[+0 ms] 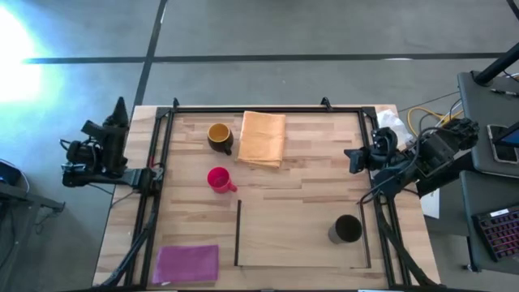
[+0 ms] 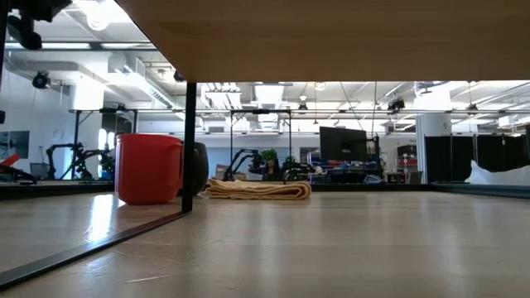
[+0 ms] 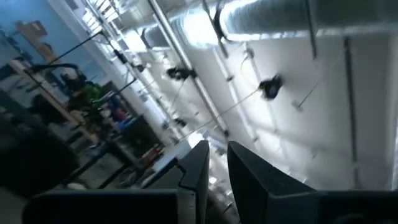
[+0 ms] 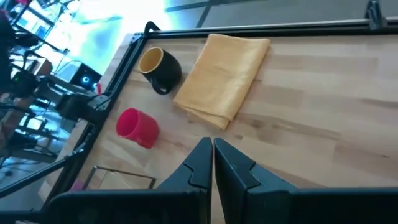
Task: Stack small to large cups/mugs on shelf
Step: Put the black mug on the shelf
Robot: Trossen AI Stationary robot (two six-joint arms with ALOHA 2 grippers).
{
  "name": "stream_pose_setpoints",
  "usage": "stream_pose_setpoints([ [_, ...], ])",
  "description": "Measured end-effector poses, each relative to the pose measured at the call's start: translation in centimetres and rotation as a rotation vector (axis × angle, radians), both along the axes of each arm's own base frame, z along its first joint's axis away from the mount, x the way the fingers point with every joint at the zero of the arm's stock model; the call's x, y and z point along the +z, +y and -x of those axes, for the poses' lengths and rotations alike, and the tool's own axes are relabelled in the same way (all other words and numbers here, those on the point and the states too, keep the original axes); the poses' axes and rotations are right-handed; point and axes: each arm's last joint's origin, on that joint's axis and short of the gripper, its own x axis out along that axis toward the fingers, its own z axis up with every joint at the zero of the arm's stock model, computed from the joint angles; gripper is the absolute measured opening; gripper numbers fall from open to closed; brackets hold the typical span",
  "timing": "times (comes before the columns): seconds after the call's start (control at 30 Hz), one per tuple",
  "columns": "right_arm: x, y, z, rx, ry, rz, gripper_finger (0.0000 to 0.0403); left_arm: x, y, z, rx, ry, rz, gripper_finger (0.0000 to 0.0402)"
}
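Your black mug (image 1: 345, 229) already stands in the shelf (image 1: 276, 243), near right; the pink-red mug (image 1: 218, 179) lies left of it, nearer the left gripper (image 1: 119, 113), though both grippers, right gripper (image 4: 212, 157) included, are pinched narrow

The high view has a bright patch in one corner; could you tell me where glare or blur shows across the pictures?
High view: white glare washes out the floor at the top-left corner, off the table. Low view: ceiling lights glare at upper left, and the red mug throws a pale reflection on the wood. Left wrist view: blurred, facing bright ceiling ducts. Right wrist view: glare beyond the table's far edge.
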Motion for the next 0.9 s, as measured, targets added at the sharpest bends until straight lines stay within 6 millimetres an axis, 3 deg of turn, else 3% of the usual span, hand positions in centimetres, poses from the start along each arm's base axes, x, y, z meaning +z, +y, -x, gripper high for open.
stream_pose_setpoints([
  [0.2, 0.3, -0.2, -0.9, 0.018, -0.025, -0.007, 0.0032, -0.3, -0.3, -3.6, -0.122, 0.355, 0.031, 0.0045],
  [0.33, 0.6, -1.3, -2.3, 0.047, -0.017, -0.015, 0.0079, -0.2, -0.4, -5.1, -0.195, 0.607, 0.127, 0.0045],
  [0.5, 1.0, -3.7, -3.7, 0.085, 0.014, -0.007, 0.0142, 1.4, -0.6, -7.1, -0.184, 1.023, 0.065, 0.0045],
  [0.73, 0.5, -7.4, -3.9, 0.105, 0.111, -0.079, 0.0199, 2.7, 0.6, -7.8, -0.149, 1.086, 0.467, 0.0045],
  [0.9, 0.4, -9.0, -4.0, 0.098, 0.146, -0.051, 0.0216, 2.5, 1.6, -9.4, -0.344, 1.223, 0.596, 0.0045],
])
